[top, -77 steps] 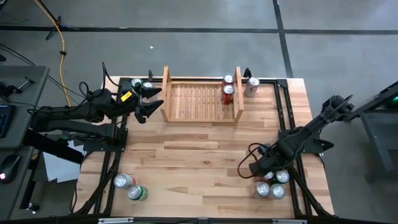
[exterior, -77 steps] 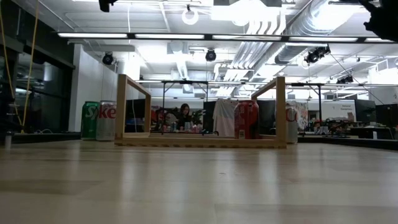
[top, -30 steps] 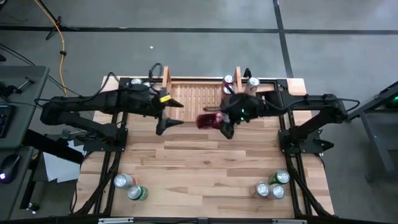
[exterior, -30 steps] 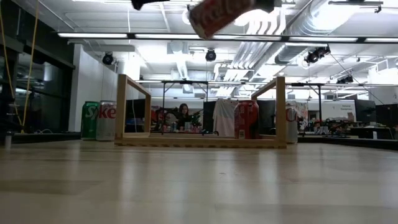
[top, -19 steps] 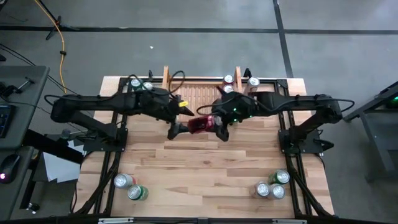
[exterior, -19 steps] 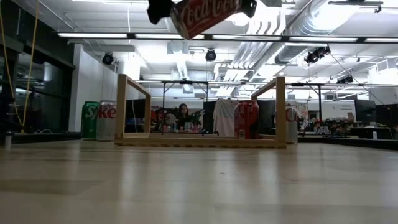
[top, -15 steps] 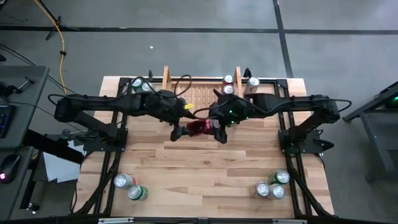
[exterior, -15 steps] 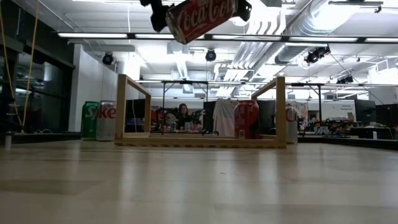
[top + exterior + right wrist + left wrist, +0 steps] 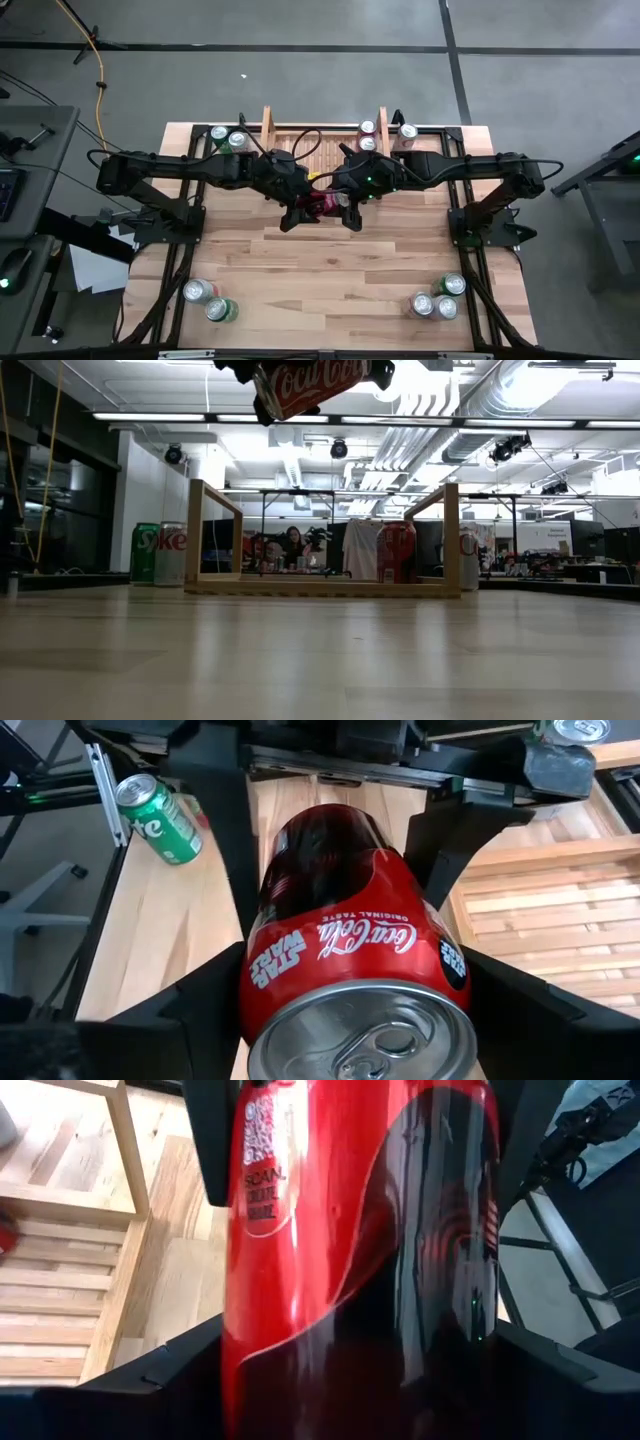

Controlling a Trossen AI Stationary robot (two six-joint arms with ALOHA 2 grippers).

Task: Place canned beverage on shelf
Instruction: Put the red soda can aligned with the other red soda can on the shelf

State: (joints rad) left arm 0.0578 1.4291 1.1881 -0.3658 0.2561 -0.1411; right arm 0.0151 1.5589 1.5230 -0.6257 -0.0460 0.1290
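Note:
A red Coca-Cola can (image 9: 322, 203) hangs high above the table, in front of the shelf (image 9: 325, 160). My right gripper (image 9: 341, 204) is shut on it. My left gripper (image 9: 303, 208) is open, and its fingers (image 9: 232, 830) stand on either side of the can's bottom end (image 9: 320, 830). In the low view the can (image 9: 310, 382) shows at the top edge, lying almost level. Two red cans (image 9: 367, 141) stand on the shelf's slatted base at its right end. My right gripper pinches the can's round sides near its pull-tab end (image 9: 262, 982) between its two fingers (image 9: 190, 1010). It comes from the table's right, slanting down, and the can lies along the fingers with its top toward the wrist. The can is lifted clear, almost level. My left gripper has a finger on each side of the can's bottom end. I cannot tell whether they touch it.
Two cans (image 9: 228, 135) stand outside the shelf's left board, and one can (image 9: 407, 132) stands outside its right board. Two cans (image 9: 210, 300) stand at the near left corner, and several cans (image 9: 437, 298) at the near right. Bare wood lies between the shelf and the near edge.
My left gripper has gone toward the table's right and down, and its fingers now stand astride the can's bottom end. My right gripper has moved a long way toward the left and far edges, and up. It has rolled, and the can has turned from upright to nearly level.

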